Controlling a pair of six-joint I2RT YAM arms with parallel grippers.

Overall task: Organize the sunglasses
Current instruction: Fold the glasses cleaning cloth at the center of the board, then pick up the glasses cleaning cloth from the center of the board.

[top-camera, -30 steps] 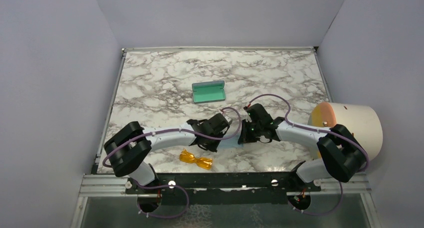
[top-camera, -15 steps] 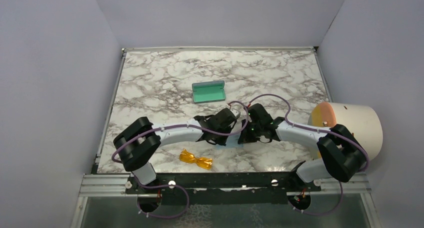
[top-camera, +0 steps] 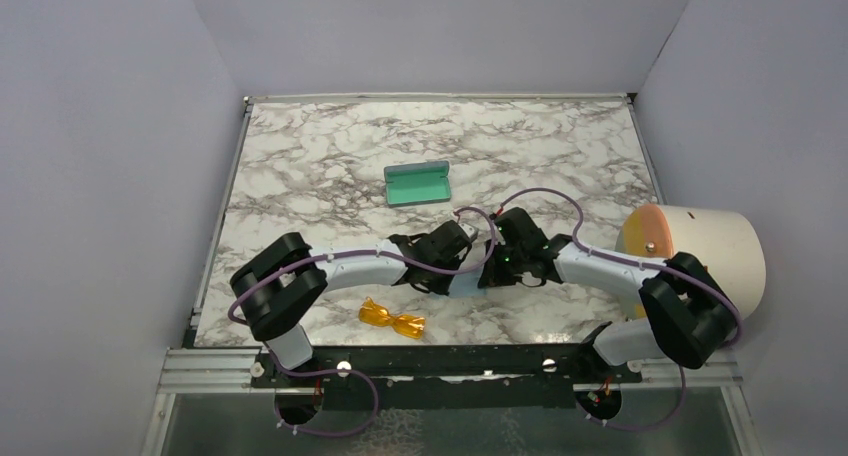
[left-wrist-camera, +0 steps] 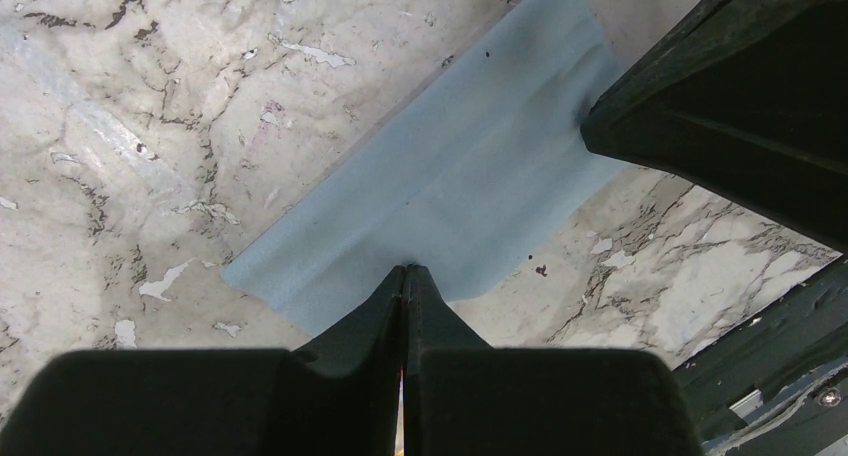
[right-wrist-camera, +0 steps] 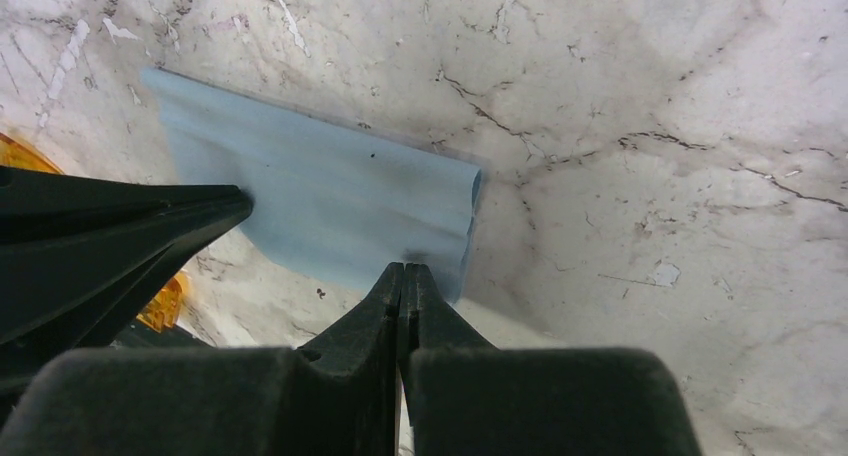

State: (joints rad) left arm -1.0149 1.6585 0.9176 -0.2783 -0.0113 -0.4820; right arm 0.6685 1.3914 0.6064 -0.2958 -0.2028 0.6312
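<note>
Resting on opposite ends of the cloth (left-wrist-camera: 450,196), your left gripper (left-wrist-camera: 405,276) and right gripper (right-wrist-camera: 402,274) are shut; sunglasses (top-camera: 392,320) lie outside the open case (top-camera: 417,185).

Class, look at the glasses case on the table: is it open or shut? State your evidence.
Open: the case lies with its teal-green inside facing up within a blue-grey rim; the sunglasses lie apart on the table.

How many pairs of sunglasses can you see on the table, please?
1. The orange sunglasses lie near the table's front edge, beside the left arm; the teal-lined case holds none. The right arm or left could hide another.
</note>
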